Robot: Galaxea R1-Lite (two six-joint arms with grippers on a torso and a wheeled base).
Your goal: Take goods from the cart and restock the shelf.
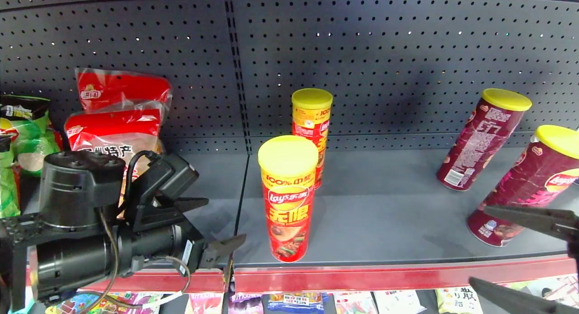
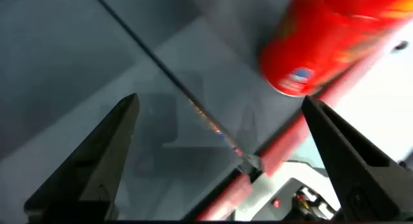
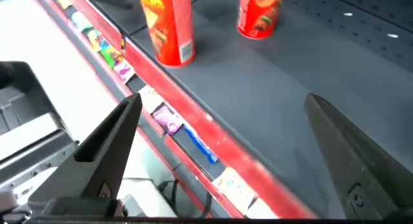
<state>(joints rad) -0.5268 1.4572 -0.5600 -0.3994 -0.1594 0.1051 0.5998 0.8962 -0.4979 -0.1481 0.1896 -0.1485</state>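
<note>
A red chip can with a yellow lid stands upright near the front edge of the grey shelf, and a second red can stands behind it. Two maroon cans stand at the right. My left gripper is open and empty at the shelf's front edge, just left of the front red can. My right gripper is open and empty at the front right, just before the nearer maroon can. Both red cans show beyond my right gripper, above the shelf's red rim.
Red snack bags and a green bag crowd the shelf's left end. A dark pegboard wall closes the back. Packets line the lower shelf under the red rim. Bare shelf floor lies between the red and maroon cans.
</note>
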